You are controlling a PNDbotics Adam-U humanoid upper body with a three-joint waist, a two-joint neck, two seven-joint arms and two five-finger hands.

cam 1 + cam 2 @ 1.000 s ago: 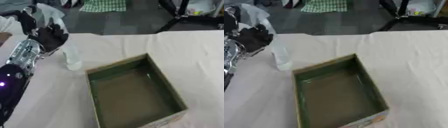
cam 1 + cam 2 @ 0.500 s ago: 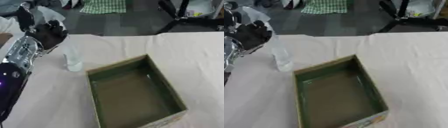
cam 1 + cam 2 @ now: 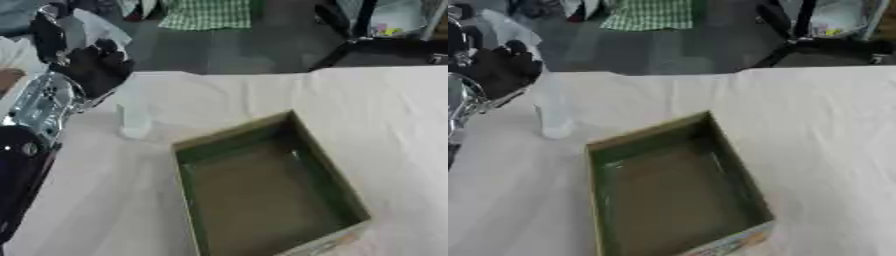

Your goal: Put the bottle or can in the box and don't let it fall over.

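While the clear bottle (image 3: pixel 133 111) is outside the empty box (image 3: pixel 262 190), the left hand (image 3: pixel 92 70), fingers seemingly curled, grasps the bottle.

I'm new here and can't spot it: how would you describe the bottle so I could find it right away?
Start at the open box with green inner walls on the cloth-covered table. Just beyond its far left corner is the bottle, held by the robot, outside the box. It is clear and pale, almost blending into the cloth, with the robot's black left hand around its top.
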